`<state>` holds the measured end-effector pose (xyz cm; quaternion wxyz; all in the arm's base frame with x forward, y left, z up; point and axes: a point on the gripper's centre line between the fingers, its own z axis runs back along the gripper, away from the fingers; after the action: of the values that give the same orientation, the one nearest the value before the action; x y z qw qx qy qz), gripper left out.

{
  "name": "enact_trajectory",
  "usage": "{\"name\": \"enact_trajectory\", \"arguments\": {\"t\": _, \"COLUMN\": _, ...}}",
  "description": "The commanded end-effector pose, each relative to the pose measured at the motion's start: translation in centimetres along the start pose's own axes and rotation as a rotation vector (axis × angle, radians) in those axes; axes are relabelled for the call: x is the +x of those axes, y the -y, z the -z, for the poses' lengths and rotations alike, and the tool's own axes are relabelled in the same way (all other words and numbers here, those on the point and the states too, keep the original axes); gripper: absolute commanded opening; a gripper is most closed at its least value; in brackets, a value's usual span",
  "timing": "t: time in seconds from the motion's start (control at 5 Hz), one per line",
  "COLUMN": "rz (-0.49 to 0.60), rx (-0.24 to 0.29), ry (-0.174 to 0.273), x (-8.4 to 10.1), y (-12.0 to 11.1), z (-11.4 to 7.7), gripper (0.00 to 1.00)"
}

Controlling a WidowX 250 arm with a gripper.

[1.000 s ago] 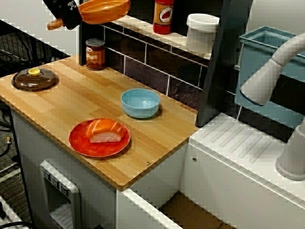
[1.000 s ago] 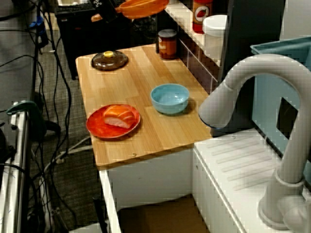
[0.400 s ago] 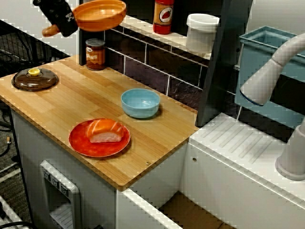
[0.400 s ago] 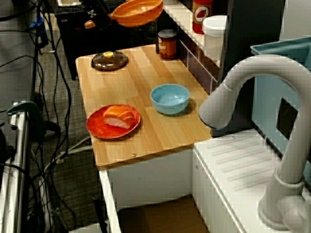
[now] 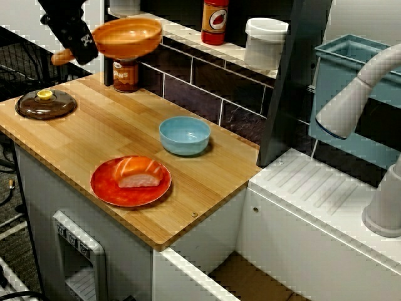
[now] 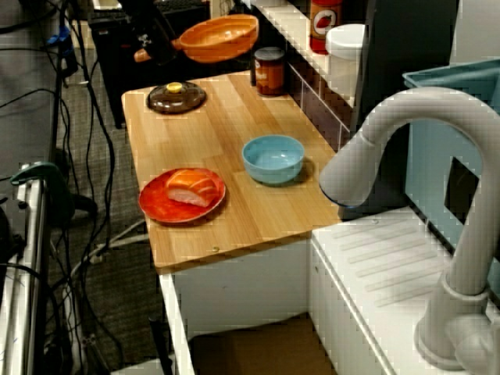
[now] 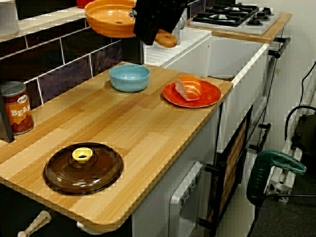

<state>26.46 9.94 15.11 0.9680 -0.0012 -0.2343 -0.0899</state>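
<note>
An orange pan (image 5: 127,36) hangs in the air over the back left of the wooden counter (image 5: 94,135), level and empty. My black gripper (image 5: 76,42) is shut on its wooden handle (image 5: 58,58). In the view from the side the gripper (image 6: 155,45) holds the pan (image 6: 219,37) just off the shelf's end, above a brown can (image 6: 269,70). The view from the counter's far end shows the gripper (image 7: 154,27) over the pan's handle (image 7: 165,38), with the pan (image 7: 111,19) high above the blue bowl (image 7: 130,77).
A brown lid with a yellow knob (image 5: 45,104) lies at the counter's left end. A blue bowl (image 5: 184,135) and a red plate (image 5: 106,186) bearing salmon sushi (image 5: 139,172) sit mid-counter. A red bottle (image 5: 215,21) and white tub (image 5: 265,42) stand on the shelf. A grey faucet (image 5: 357,94) arches at the right.
The gripper has carried the pan down and out from the shelf's edge, leftward over the counter; it now hangs lower, in front of the can. Nothing else has moved.
</note>
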Motion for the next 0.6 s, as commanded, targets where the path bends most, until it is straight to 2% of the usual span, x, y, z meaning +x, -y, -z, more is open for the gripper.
{"name": "enact_trajectory", "arguments": {"t": 0.0, "rz": -0.001, "rx": 0.005, "ry": -0.01, "x": -1.4, "y": -0.8, "z": 1.0, "gripper": 0.0}}
{"name": "enact_trajectory", "arguments": {"t": 0.4, "rz": -0.008, "rx": 0.008, "ry": -0.026, "x": -2.1, "y": -1.1, "z": 2.2, "gripper": 0.0}}
